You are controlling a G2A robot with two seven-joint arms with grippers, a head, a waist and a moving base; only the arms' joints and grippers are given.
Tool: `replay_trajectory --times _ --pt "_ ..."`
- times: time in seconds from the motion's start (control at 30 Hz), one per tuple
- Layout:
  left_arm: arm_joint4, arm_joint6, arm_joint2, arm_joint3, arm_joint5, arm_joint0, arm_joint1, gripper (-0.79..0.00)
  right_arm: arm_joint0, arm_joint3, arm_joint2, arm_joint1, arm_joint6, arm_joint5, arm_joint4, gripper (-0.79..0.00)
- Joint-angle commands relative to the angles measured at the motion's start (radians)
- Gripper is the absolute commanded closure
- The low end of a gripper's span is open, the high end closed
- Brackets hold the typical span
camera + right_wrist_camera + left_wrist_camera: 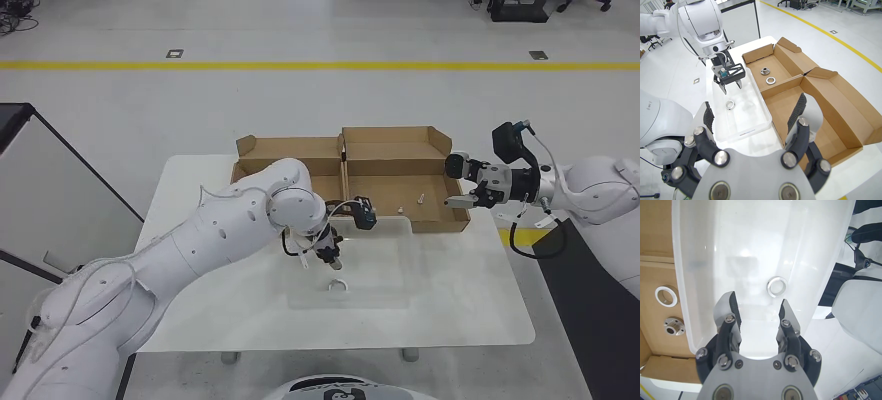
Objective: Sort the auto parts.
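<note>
From above, the left hand (334, 262) is hovering over the clear tray (390, 292) at the middle of the bench (470, 300). Its fingers are parted and holding nothing. A steel ring (338, 288) is lying on the tray floor just on its near side. The left box (285, 150) and the right box (400, 165), both open cardboard, are sitting side by side along the tray's far edge. The right hand (453, 184) is hanging over the right box's right end, open and empty.

In the left wrist view, the left hand (758, 296) is gaping wide above the clear tray (676, 256), and the steel ring (768, 289) is lying just past its fingertips. Beyond the tray rim, a second ring (668, 304) and a flanged hub (678, 330) are resting apart on cardboard.

In the right wrist view, the right hand (754, 98) is spreading wide and gripping nothing above the right box (829, 106). The left hand (732, 90) is hanging over the steel ring (726, 106) in the clear tray (761, 125). The flanged hub (762, 73) and second ring (767, 81) are sitting in the left box (776, 62).
</note>
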Motion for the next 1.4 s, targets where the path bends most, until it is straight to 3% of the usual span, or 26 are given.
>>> replay_trajectory --times 0.0,0.3,0.53,0.93,1.37 --pt "-0.011 -0.001 0.022 0.015 0.001 -0.008 -0.005 -0.480 0.000 0.000 0.000 0.000 0.000 0.000 0.000 -0.785" --pt "-0.049 0.000 0.099 0.071 0.000 -0.040 -0.036 -0.459 0.000 0.000 0.000 0.000 0.000 0.000 0.000 -0.785" --pt "-0.062 -0.001 0.167 0.123 0.001 -0.052 -0.078 -0.434 0.000 0.000 0.000 0.000 0.000 0.000 0.000 -0.785" --pt "-0.029 -0.005 0.168 0.191 0.005 -0.022 -0.140 -0.372 0.000 0.000 0.000 0.000 0.000 0.000 0.000 -0.785" --pt "-0.007 -0.015 0.168 0.210 0.014 -0.005 -0.163 -0.369 0.000 0.000 0.000 0.000 0.000 0.000 0.000 -0.785"
